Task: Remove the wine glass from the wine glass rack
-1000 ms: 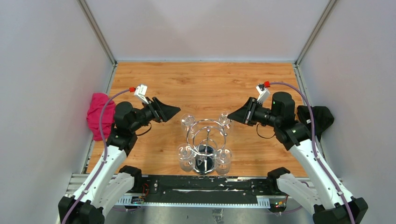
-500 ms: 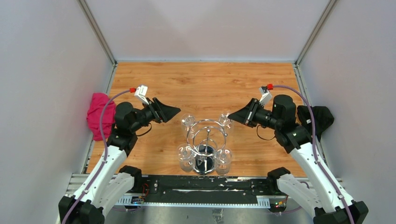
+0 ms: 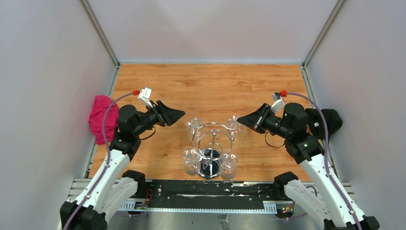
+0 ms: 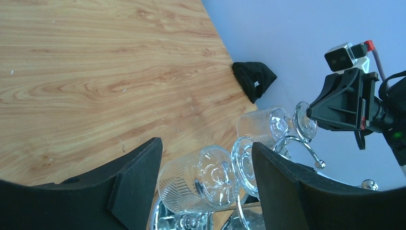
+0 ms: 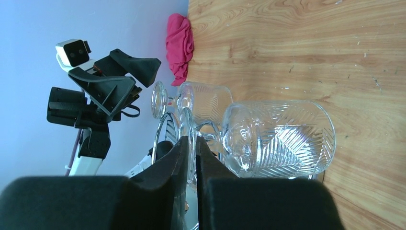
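Observation:
The chrome wine glass rack (image 3: 212,128) stands at the near middle of the table with several clear glasses hanging from it. My right gripper (image 3: 239,120) is shut on the foot of the back right wine glass (image 3: 233,125). In the right wrist view my right gripper (image 5: 190,140) pinches that thin foot, and the ribbed bowl (image 5: 280,139) lies to its right. My left gripper (image 3: 181,114) is open and empty beside the back left glass (image 3: 193,124). In the left wrist view that glass (image 4: 201,179) sits between the open fingers (image 4: 139,177).
A pink cloth (image 3: 101,117) lies at the table's left edge and a black cloth (image 3: 330,120) at the right edge. Two more glasses (image 3: 190,158) (image 3: 229,163) hang at the front of the rack. Grey walls enclose the table on three sides.
My right arm has drawn back to the right and slightly toward the near side, and the held glass has shifted a little right with it. The left arm has not moved.

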### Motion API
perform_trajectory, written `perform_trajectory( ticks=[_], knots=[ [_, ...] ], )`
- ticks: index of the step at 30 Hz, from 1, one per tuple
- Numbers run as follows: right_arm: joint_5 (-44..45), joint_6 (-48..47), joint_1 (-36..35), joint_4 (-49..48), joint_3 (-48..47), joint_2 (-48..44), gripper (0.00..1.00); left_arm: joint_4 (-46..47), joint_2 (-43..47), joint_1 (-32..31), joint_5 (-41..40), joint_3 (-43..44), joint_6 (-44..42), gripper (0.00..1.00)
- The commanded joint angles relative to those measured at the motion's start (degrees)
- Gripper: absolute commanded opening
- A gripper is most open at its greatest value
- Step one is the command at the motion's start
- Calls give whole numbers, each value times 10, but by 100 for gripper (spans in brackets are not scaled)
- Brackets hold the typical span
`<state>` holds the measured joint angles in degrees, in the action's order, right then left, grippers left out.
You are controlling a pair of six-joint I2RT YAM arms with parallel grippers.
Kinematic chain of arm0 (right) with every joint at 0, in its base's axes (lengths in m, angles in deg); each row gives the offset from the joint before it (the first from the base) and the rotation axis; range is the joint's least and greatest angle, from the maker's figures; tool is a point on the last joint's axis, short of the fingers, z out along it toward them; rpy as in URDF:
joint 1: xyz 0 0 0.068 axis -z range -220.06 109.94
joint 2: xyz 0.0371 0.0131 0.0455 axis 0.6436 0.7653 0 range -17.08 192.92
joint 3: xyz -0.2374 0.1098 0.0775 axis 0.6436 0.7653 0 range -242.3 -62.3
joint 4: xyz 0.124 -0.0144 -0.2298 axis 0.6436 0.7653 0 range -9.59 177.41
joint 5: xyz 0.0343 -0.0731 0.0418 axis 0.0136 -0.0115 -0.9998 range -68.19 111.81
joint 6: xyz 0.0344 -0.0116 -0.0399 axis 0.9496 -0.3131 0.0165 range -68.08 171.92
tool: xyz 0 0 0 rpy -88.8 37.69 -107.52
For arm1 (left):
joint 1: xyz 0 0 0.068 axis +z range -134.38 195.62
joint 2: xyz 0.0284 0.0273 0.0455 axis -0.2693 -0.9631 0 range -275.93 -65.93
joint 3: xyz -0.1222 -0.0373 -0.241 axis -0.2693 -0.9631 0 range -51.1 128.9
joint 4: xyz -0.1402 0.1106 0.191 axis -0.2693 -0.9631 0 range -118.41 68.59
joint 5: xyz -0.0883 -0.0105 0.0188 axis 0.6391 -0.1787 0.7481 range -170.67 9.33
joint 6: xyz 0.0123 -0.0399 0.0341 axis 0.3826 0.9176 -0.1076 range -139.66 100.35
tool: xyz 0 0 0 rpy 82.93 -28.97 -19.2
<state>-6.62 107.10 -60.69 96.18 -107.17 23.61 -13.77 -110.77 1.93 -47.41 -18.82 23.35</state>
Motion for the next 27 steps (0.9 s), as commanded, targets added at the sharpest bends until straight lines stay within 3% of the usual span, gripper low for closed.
perform_trajectory(
  ticks=[1, 11, 27],
  knots=[
    [9, 20, -7, -20, 17, -2, 0, 9, 2, -3, 8, -9, -11, 74],
    [-13, 48, -7, -87, 23, 36, 0, 3, -1, -3, 8, -5, -20, 74],
    [70, 20, -7, -48, -7, 0, 0, -13, -7, -2, 5, 2, -35, 74]
  ],
)
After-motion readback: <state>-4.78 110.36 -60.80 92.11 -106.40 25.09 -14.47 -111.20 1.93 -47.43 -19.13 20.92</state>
